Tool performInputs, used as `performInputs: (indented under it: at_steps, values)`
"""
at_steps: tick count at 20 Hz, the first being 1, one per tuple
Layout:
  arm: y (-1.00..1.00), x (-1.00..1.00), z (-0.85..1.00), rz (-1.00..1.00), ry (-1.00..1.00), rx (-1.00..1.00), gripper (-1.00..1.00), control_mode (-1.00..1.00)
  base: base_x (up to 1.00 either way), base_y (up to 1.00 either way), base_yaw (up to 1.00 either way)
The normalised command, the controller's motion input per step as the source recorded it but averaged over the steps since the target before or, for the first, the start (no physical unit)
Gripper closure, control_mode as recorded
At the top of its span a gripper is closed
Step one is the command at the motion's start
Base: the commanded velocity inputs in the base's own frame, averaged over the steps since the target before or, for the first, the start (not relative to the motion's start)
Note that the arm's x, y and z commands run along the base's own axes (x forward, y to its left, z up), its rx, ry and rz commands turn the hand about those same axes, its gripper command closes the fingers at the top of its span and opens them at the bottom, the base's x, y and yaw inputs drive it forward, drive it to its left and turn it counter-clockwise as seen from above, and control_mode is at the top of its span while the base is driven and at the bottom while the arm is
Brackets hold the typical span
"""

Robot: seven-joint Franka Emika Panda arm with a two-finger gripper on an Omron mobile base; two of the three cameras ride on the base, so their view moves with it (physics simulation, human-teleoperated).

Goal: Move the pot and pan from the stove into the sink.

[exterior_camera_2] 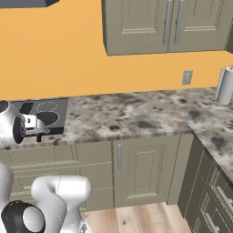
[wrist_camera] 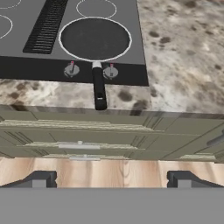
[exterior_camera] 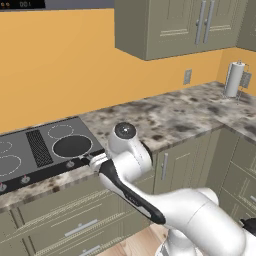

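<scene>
The shallow black pan (wrist_camera: 95, 39) sits on the stove (wrist_camera: 26, 65) at its front right burner, its long dark handle reaching past the knobs over the speckled counter (wrist_camera: 183, 57). Nothing lies inside it. The gripper (wrist_camera: 111, 180) hangs in front of the cabinets, fingers wide apart and holding nothing.

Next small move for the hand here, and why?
Probably advance the hand forward and down toward the pan handle. The fingers stand wide open with nothing between them, and the pan sits on the stove front right burner, its handle pointing out over the counter edge, apart from the hand.
</scene>
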Motion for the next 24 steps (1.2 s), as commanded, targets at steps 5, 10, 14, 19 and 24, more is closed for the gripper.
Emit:
performInputs:
  at_steps: [5, 10, 14, 19, 24]
  values:
    - [0.12, 0.32, -0.17, 0.00, 0.02, 0.00, -1.00, -1.00, 0.00, 0.00, 0.00]
    - [0.19, 0.30, -0.20, 0.00, 0.03, 0.00, -1.00, -1.00, 0.00, 0.00, 0.00]
    - [0.14, 0.19, -0.17, 0.00, 0.01, 0.00, -1.00, -1.00, 0.00, 0.00, 0.00]
    - [0.13, 0.16, -0.14, 0.00, 0.00, 0.00, -1.00, -1.00, 0.00, 0.00, 0.00]
    - [0.02, 0.01, -0.02, 0.00, 0.00, 0.00, -1.00, -1.00, 0.00, 0.00, 0.00]
